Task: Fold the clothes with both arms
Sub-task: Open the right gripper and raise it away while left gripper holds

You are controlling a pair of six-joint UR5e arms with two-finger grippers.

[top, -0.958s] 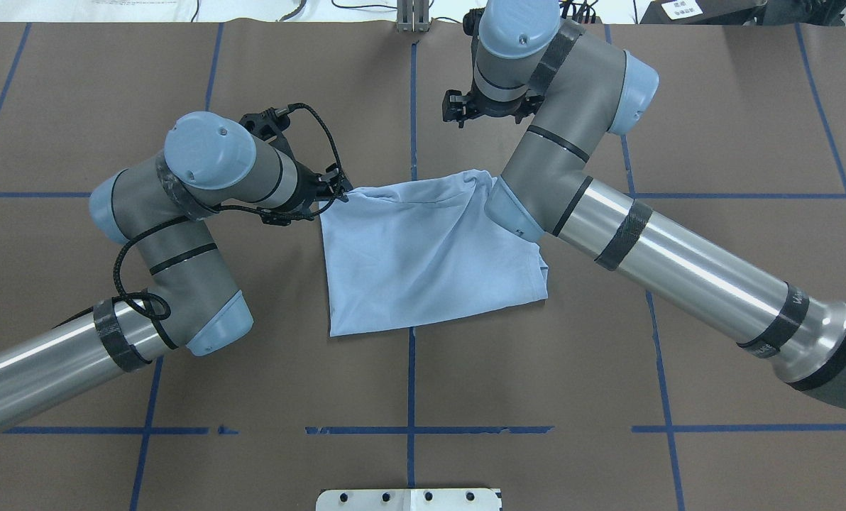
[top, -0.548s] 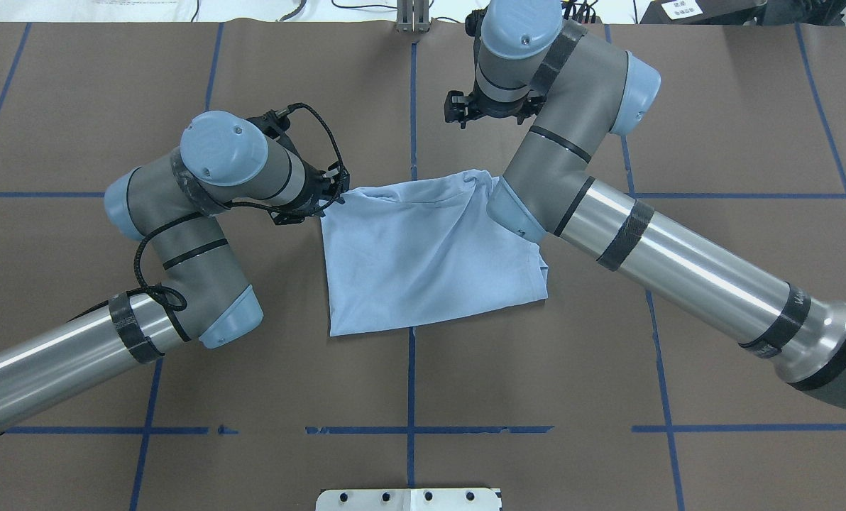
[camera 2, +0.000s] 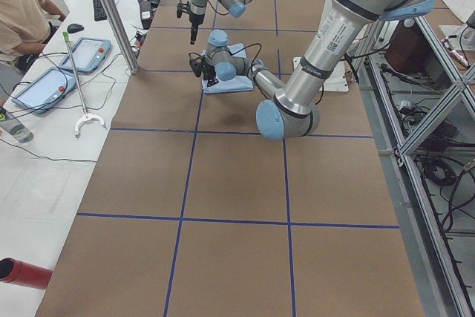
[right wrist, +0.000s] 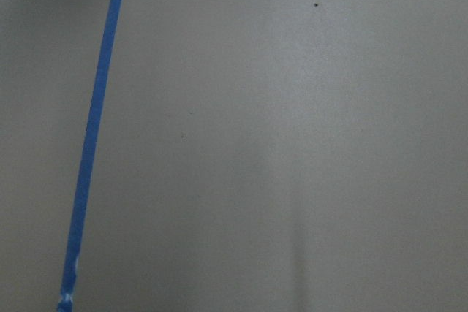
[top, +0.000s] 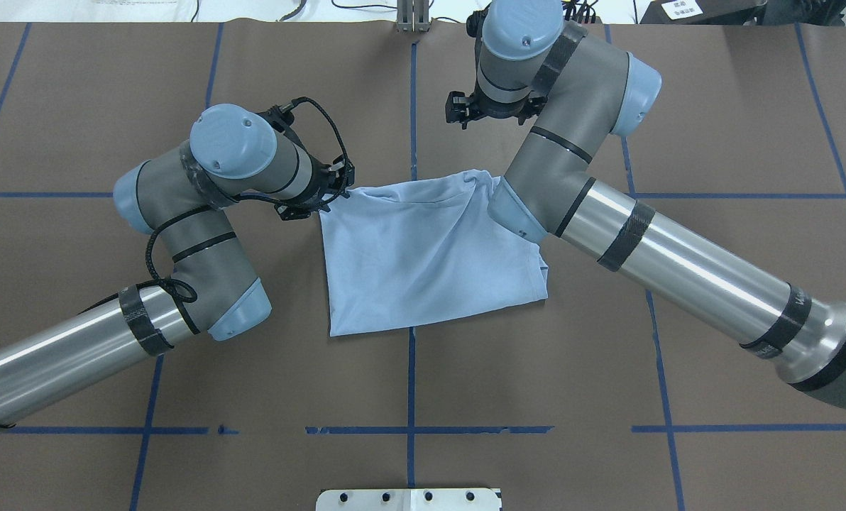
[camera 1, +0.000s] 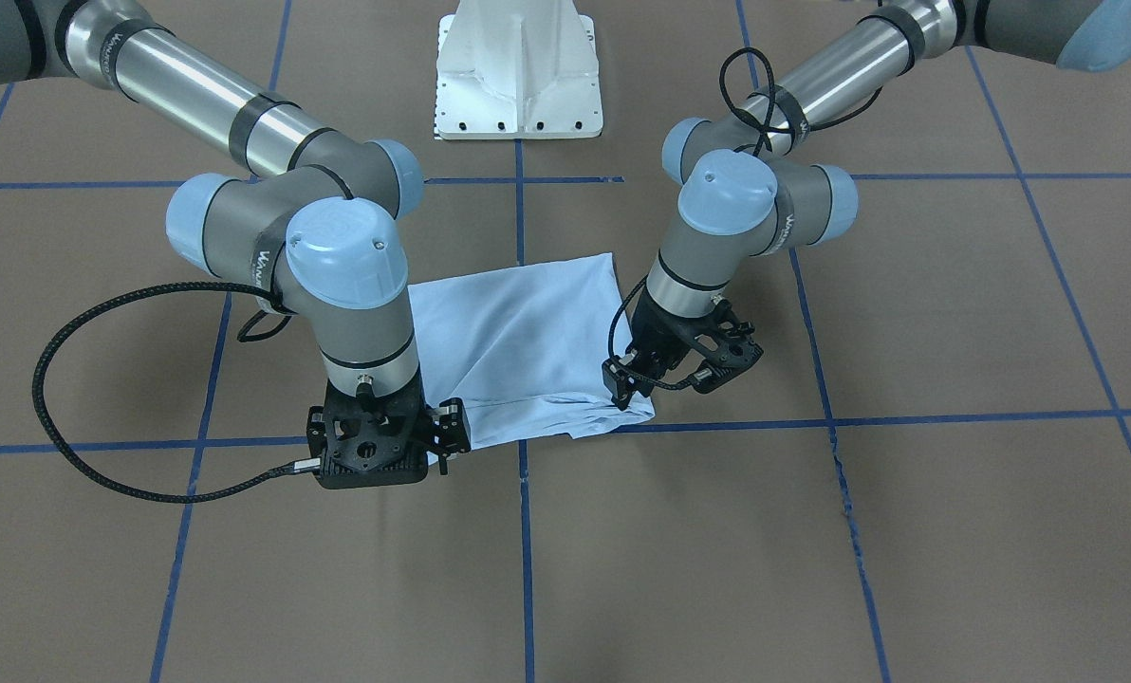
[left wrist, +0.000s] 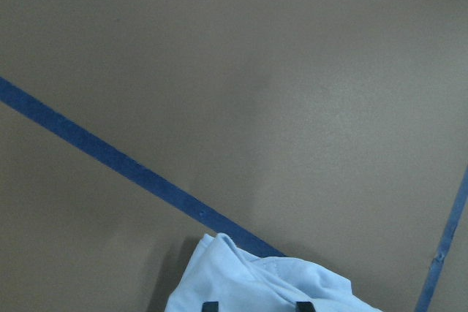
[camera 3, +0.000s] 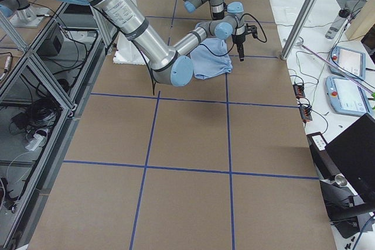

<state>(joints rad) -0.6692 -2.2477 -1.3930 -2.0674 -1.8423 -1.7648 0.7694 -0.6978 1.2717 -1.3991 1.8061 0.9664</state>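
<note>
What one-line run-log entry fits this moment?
task: fold T-shirt | left hand: at its far-left corner, grip unclear | right hand: raised, clear of T-shirt | state: folded over, on table

Not much is legible. Black strap [camera 1: 264, 258] on the right arm [camera 1: 195, 85], front view: white lettering, looks like it begins "WAN", rest unclear. Same style of lettering on the left arm [camera 1: 817, 85] strap [camera 1: 787, 226], can't read it. Dark print along the left arm's silver tube [camera 2: 330, 31] in the left side view, and along the right arm's tube [camera 3: 121, 9] in the right side view: too small. White label [top: 680, 8] at the far right edge, overhead view: print unreadable.
</note>
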